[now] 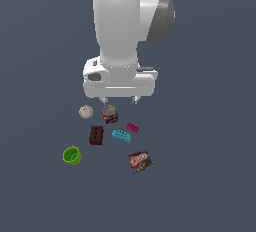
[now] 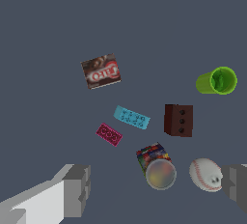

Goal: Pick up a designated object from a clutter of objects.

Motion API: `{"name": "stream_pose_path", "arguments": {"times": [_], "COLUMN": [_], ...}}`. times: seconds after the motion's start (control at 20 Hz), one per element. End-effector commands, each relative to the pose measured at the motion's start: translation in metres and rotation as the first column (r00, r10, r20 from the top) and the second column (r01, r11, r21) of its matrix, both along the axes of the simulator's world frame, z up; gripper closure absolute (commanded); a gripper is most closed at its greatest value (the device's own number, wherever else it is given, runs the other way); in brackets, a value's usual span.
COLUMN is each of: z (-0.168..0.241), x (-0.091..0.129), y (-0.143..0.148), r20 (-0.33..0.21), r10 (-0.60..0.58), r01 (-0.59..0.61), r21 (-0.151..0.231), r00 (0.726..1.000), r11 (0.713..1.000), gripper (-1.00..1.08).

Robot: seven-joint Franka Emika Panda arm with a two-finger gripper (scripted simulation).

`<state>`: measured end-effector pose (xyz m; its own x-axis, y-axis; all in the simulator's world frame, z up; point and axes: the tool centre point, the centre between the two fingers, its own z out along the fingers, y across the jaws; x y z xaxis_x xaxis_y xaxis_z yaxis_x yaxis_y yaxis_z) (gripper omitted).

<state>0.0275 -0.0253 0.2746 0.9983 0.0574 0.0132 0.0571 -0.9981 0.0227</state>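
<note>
The dark reddish-brown brick (image 1: 96, 135) lies on the grey floor in the middle of the clutter, holes facing up; it also shows in the wrist view (image 2: 179, 120). Around it lie a white ball (image 1: 86, 111), a colourful can (image 1: 110, 114), a cyan brick (image 1: 121, 136), a magenta brick (image 1: 132, 127), a green cup (image 1: 72, 155) and a brown-red packet (image 1: 140, 161). My gripper (image 1: 119, 99) hangs open and empty above the can and ball, high over the clutter. In the wrist view its fingers (image 2: 77, 189) stand wide apart.
The clutter lies on a plain dark grey floor. In the wrist view the ball (image 2: 206, 175) and can (image 2: 157, 166) sit nearest the gripper, the cup (image 2: 218, 80) and packet (image 2: 101, 71) farthest.
</note>
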Motion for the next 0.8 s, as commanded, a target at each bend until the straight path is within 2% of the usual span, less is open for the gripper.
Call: {"name": "stream_pose_path", "arguments": {"times": [0.0, 0.35, 0.75], "z": [-0.022, -0.103, -0.171], "x": [0.006, 0.017, 0.012], "y": [-0.014, -0.064, -0.108], "r20": [-0.003, -0.008, -0.012], "r10": [-0.006, -0.031, -0.053], "r01": [0.006, 0.031, 0.053], "r21": [0.007, 0.022, 0.024], "r00": [1.000, 0.999, 0.999], "r11": [1.000, 0.999, 0.998], "gripper": [-0.92, -0.92, -0.92]}}
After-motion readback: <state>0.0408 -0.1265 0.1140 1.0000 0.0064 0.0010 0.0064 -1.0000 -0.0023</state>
